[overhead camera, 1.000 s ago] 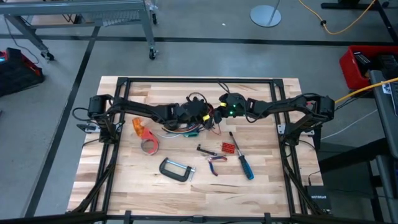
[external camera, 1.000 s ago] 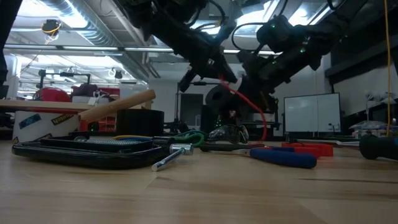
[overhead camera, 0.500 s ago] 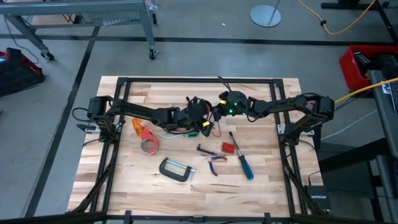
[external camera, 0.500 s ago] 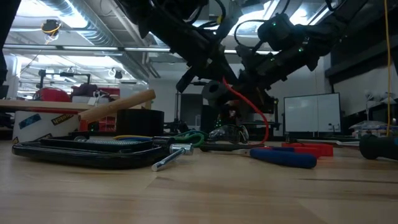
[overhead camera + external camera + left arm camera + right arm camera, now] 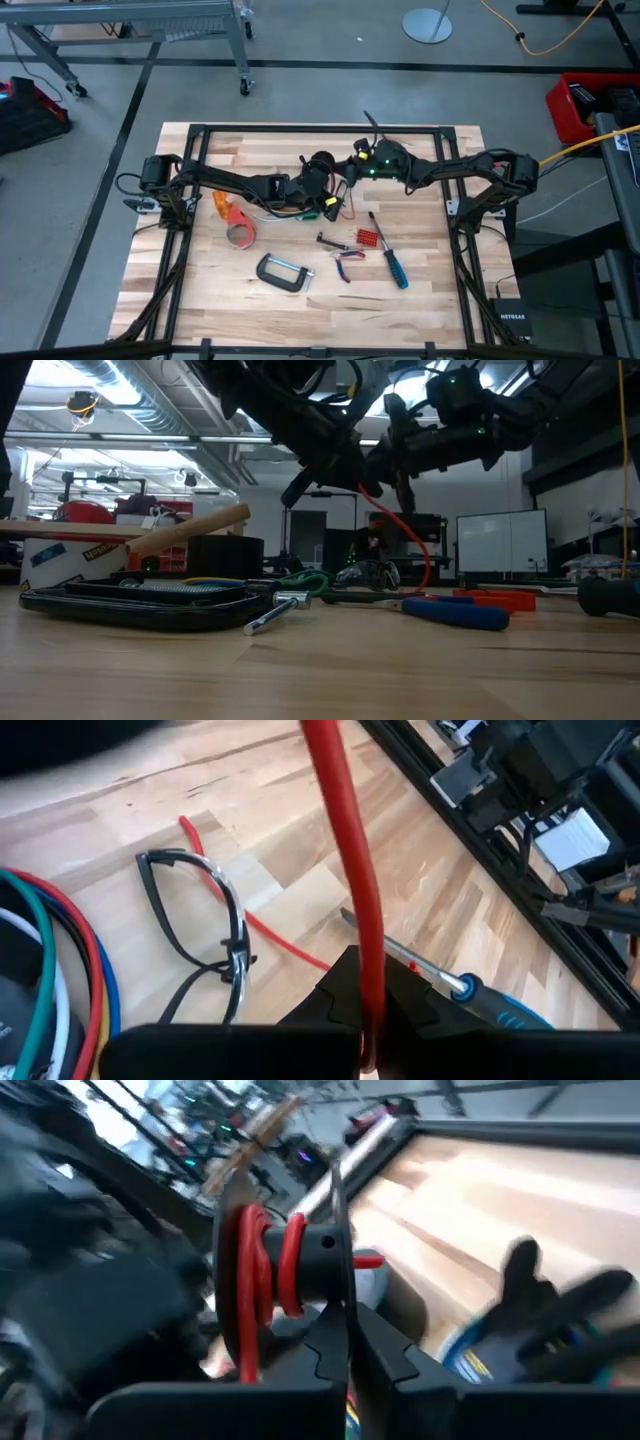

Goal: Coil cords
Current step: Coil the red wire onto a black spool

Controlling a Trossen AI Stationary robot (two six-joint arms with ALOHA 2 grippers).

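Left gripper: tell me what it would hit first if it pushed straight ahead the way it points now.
Probably the blue-handled screwdriver lying on the wooden table. The left gripper, shut on the red cord, aims down toward the screwdriver's tip; depth is unclear, so bare wood could come first.

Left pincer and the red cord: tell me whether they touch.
Touching. The left wrist view shows the red cord running down into the shut left pincer, pinched between its fingertips.

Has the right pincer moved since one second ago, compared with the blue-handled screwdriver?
Yes. In the high view the right pincer has moved toward the table's far edge, away from the blue-handled screwdriver, which stayed in place.
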